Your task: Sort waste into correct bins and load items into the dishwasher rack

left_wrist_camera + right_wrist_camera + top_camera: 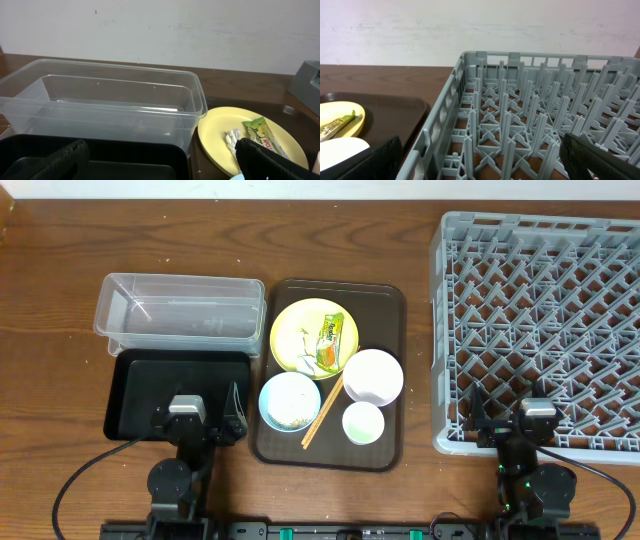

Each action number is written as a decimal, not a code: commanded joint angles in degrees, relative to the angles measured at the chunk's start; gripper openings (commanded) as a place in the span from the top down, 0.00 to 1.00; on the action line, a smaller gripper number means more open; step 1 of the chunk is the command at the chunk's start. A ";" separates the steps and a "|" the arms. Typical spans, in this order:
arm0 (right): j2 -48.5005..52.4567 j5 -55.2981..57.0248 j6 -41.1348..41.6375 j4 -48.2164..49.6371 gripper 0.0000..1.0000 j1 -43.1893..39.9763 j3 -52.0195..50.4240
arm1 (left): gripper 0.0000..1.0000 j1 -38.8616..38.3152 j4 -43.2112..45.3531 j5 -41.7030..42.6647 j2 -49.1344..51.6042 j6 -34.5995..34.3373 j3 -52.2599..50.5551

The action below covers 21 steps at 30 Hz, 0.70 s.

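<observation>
On the brown serving tray, the yellow plate (295, 330) carries the snack wrapper (330, 342) and a crumpled white tissue (303, 352). The light blue bowl (268, 395) holds rice crumbs (293, 416). Chopsticks (322, 412) lie between it, the white bowl (373, 376) and the small cup (363, 423). The clear tub (180, 315) sits behind the black tray (150, 380). The grey rack (540, 300) stands on the right. My left gripper (197, 420) is open and empty over the black tray's near edge (165, 167). My right gripper (508, 420) is open and empty at the rack's near edge (480, 165).
The brown serving tray (385, 305) lies between the bins and the rack. In the left wrist view the tub (100, 100) is straight ahead, with the plate (220, 135) and wrapper (262, 135) to the right. A pale wall stands behind the table.
</observation>
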 commanded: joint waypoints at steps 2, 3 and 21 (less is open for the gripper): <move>-0.02 -0.24 -0.85 -0.24 0.01 0.11 -0.09 | 0.04 -0.02 -2.73 -1.36 -0.35 0.74 -0.57; -0.02 -0.24 -0.85 -0.24 0.01 0.11 -0.09 | 0.04 -0.02 -2.73 -1.36 -0.35 0.74 -0.57; -0.02 -0.24 -0.85 -0.24 0.01 0.11 -0.09 | 0.04 -0.02 -2.73 -1.36 -0.35 0.74 -0.57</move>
